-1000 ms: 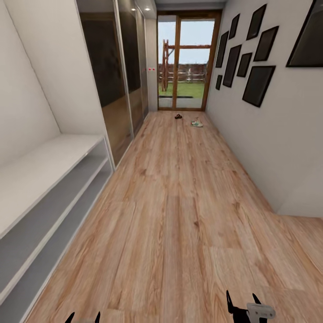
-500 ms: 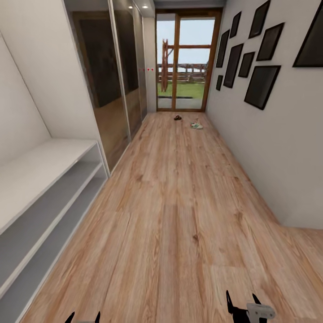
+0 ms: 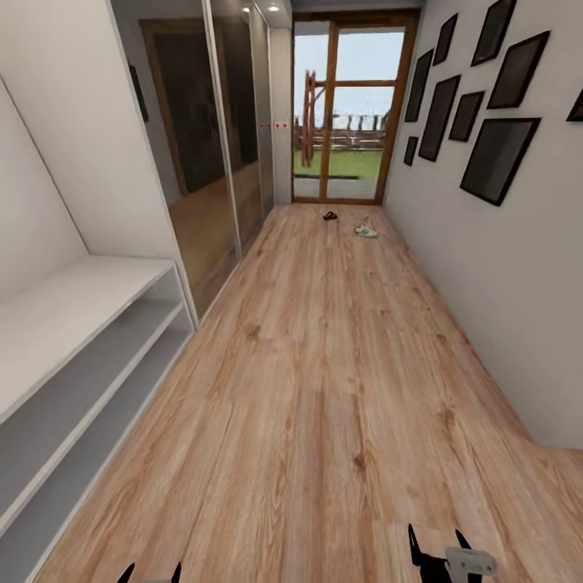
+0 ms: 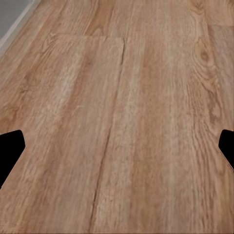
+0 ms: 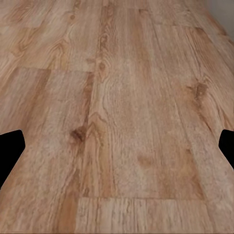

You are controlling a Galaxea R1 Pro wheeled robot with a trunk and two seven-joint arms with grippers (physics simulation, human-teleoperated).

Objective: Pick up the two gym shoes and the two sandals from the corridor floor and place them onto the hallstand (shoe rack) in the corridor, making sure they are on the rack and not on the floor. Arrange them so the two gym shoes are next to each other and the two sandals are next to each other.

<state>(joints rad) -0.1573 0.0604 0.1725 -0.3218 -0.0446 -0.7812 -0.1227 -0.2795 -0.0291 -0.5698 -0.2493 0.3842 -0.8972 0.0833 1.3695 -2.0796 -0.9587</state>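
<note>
The rack (image 3: 73, 324) is standing along the left wall with its top and both shelves bare, so nothing is placed yet. The left pincer (image 3: 150, 573) and right pincer (image 3: 440, 552) are hanging spread open, gripping nothing, over the floor (image 3: 324, 389). Far down the corridor near the glass door (image 3: 348, 113), one dark sandal (image 3: 329, 215) and one pale gym shoe (image 3: 365, 231) are lying apart; I cannot make out their partners. Both are waiting.
</note>
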